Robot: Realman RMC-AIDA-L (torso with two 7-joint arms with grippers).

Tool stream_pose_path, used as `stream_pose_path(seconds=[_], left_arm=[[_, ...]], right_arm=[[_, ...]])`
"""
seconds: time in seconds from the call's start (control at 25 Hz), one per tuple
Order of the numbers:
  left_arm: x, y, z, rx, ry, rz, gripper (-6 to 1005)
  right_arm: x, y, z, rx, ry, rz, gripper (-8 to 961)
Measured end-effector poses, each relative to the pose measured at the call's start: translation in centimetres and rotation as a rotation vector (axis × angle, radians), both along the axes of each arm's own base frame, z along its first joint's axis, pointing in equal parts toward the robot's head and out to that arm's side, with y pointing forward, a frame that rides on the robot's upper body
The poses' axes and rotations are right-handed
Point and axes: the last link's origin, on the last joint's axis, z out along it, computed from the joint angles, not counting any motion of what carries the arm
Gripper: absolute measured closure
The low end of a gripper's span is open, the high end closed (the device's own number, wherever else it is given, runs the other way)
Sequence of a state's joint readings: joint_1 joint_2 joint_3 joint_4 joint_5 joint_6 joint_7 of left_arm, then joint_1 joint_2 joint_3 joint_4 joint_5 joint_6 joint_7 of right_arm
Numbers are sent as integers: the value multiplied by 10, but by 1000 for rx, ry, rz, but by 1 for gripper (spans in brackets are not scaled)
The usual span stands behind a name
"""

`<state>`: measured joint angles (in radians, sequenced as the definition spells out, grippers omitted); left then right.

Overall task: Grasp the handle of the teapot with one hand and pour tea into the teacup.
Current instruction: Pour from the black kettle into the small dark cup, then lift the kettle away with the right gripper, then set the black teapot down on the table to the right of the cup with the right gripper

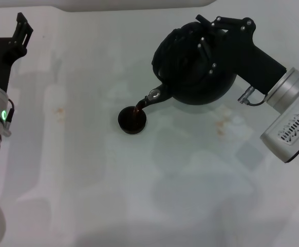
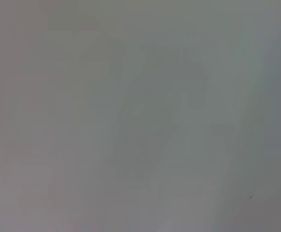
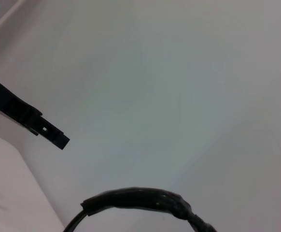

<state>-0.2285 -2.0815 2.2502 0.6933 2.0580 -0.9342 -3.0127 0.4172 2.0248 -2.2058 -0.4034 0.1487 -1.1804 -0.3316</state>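
The teapot (image 1: pixel 201 77) is held tilted by its handle (image 1: pixel 178 43) in the right gripper (image 1: pixel 206 43), tea streaming into the teacup (image 1: pixel 132 120). The left gripper (image 1: pixel 21 31) is parked aside, open and empty.

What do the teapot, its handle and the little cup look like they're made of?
Teapot: matte black, dull sheen, perhaps cast iron or dark ceramic. Handle: black with a wrapped, ribbed surface, likely cord or tape over a bail. Teacup: black, same dull finish, probably matching ware.

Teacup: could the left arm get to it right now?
Probably yes. The left gripper is parked far to the side with bare table between, though the teapot, held by the right gripper, is pouring into the teacup.
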Motion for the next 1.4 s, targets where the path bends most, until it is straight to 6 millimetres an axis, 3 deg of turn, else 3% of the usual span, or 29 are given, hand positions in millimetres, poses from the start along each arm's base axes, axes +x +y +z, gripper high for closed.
stream_pose_path(seconds=[0.56, 1.0, 1.2, 1.4], left_arm=[[-3, 0, 0, 0, 0, 13, 112], [-2, -3, -3, -13, 3, 7, 112], [-1, -3, -5, -19, 4, 2, 112], [0, -2, -5, -21, 5, -2, 112]], right_arm=[[8, 3, -4, -127, 124, -148, 836], [9, 0, 10, -221, 353, -212, 834], [30, -11, 24, -263, 491, -285, 833], [53, -26, 28, -255, 503, -354, 832]])
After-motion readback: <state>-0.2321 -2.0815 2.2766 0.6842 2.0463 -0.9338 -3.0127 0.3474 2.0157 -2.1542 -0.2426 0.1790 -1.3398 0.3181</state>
